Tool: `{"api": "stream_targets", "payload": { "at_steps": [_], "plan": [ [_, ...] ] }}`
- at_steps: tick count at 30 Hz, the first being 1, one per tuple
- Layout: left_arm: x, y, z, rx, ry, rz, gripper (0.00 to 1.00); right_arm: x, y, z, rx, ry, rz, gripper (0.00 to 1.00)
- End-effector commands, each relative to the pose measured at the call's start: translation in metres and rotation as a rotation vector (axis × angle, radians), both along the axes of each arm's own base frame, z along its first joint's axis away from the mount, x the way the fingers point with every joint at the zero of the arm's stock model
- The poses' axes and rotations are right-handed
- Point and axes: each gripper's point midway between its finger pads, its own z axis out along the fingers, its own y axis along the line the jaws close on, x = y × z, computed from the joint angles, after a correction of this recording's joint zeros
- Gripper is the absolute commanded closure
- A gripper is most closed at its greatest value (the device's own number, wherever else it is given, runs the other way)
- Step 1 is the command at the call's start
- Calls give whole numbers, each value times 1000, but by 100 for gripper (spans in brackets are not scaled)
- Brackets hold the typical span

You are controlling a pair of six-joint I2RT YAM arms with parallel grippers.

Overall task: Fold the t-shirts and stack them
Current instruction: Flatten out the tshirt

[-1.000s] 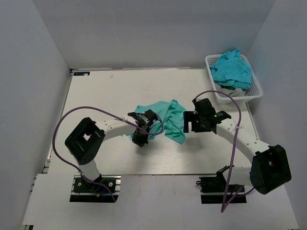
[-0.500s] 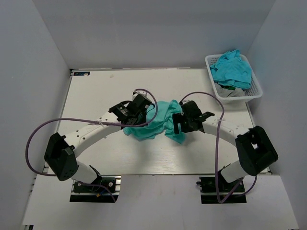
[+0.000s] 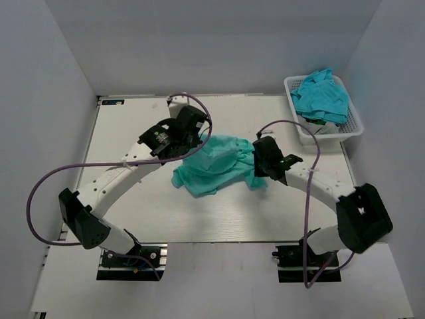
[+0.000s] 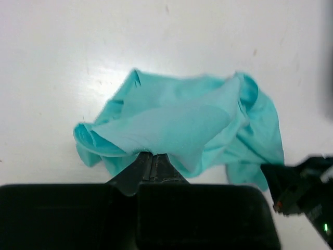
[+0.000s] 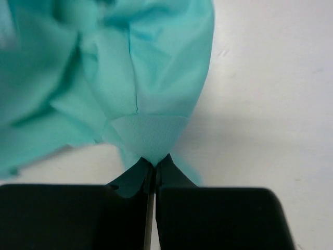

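The left end effector (image 4: 152,158) is pressed together on a fold of the crumpled teal t-shirt (image 3: 214,165), and the right end effector (image 5: 154,162) pinches its opposite edge. The shirt sits mid-desk (image 3: 126,126); other t-shirts (image 3: 322,96) fill the white basket (image 3: 289,90) at the far right corner

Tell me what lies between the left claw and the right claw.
Only the crumpled teal t-shirt: the left claw is shut on one edge, the right claw on the opposite edge. The top view shows it.
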Motion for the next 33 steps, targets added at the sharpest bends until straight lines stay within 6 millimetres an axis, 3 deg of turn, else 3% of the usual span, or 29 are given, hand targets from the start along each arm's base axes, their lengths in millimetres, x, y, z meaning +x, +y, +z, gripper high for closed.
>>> {"api": "stream_targets", "payload": {
  "at_steps": [1,3,5,6,9,11,13,18,22,24,25,29,33],
  "plan": [
    [16,35,60,4,-136,183,100,38,-28,98,-11,-278,-204,100],
    [26,55,93,-4,-200,269,100,40,-48,144,-12,-362,-284,100],
    [28,74,112,19,-234,334,100,34,-68,178,-35,-414,-337,100],
    [29,76,134,-5,-271,343,100,35,-75,198,-38,-452,-362,100],
    [24,100,171,-21,-341,406,100,20,-100,260,4,-577,-432,100],
    [13,120,188,-18,-383,448,100,13,-118,280,-18,-634,-479,100],
    [5,131,206,-42,-433,470,100,-2,-137,315,-1,-722,-525,100],
    [-35,176,240,-97,-532,548,100,-39,-173,378,62,-884,-621,100],
    [-67,201,278,-197,-638,550,100,-62,-172,430,156,-990,-519,100],
    [-79,204,291,-253,-677,503,100,-69,-169,439,175,-1003,-472,100],
    [-94,213,297,-276,-707,486,100,-75,-166,454,214,-1030,-438,100],
    [-111,206,315,-381,-770,362,100,-91,-161,479,263,-1092,-347,100],
    [-107,194,317,-387,-758,312,100,-90,-144,489,308,-1103,-257,100]
  ]
}}
